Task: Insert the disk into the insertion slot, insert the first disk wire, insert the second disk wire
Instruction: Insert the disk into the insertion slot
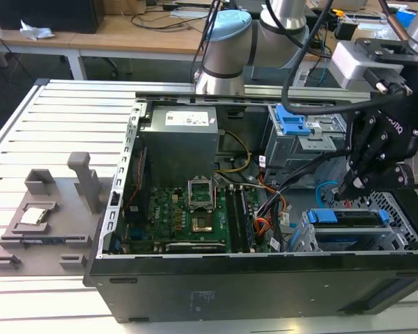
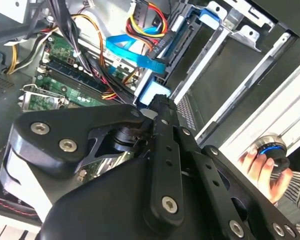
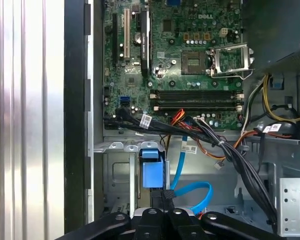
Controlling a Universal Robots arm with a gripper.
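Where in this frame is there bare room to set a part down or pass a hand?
Free: the slatted table beyond the grey fixture, at the exterior view's left of the computer case. Crowded: the black cable bundle and orange cables between motherboard and the disk, where the gripper hangs.

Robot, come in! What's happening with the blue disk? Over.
Gripper shut, low over the disk. Disk sits in the insertion slot. First disk wire loops close beside it. Nothing blocking.

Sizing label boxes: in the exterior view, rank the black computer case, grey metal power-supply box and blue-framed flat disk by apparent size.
1. black computer case
2. grey metal power-supply box
3. blue-framed flat disk
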